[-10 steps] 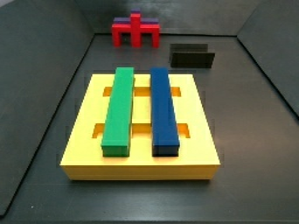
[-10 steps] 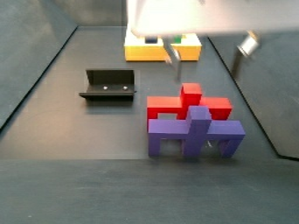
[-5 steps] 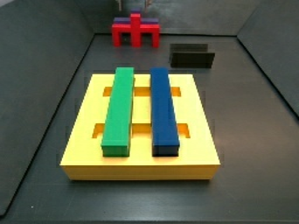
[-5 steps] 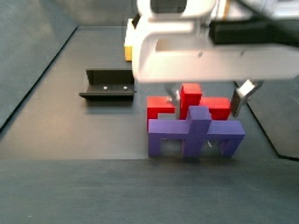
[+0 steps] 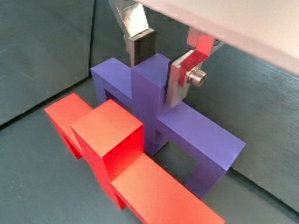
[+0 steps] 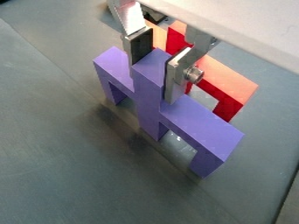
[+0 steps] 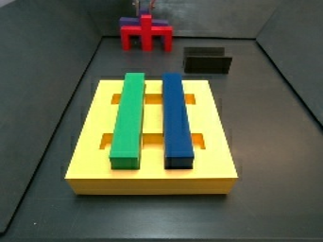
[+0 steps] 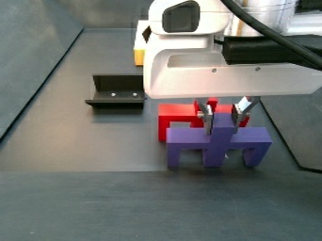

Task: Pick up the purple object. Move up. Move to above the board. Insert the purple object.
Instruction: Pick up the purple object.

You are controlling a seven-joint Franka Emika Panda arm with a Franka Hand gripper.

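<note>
The purple object [image 6: 158, 105] stands on the dark worktop [image 6: 59, 131] at the far end from the board [image 7: 89, 142], with the red piece [image 5: 111, 149] touching or just beside it. The gripper [image 5: 162, 59] is down over its raised central post: jaws closed, straddling the post, one silver finger [image 5: 184, 74] against or very near one face, the dark pad of the other [image 6: 138, 44] against the opposite face. Whether the pads already press is hard to tell from the wrist views; they look closed on it. In a side view the gripper [image 8: 224, 111] sits low on the post under the white wrist housing.

Step in hand: pick up the purple object. To do it well: keep the post centred between the pads, close squarely on its flat faces, pads well down the post rather than on its top edge. Watch the red piece, since it sits tight alongside and could drag along on the lift; lift straight up. A skewed grip would probably tilt the legs and spoil insertion later.

Farther out: the fixture [image 8: 116, 92] stands apart to the side. The board carries the green bar [image 7: 127, 118] and blue bar [image 7: 178, 118], open slots beside them.
</note>
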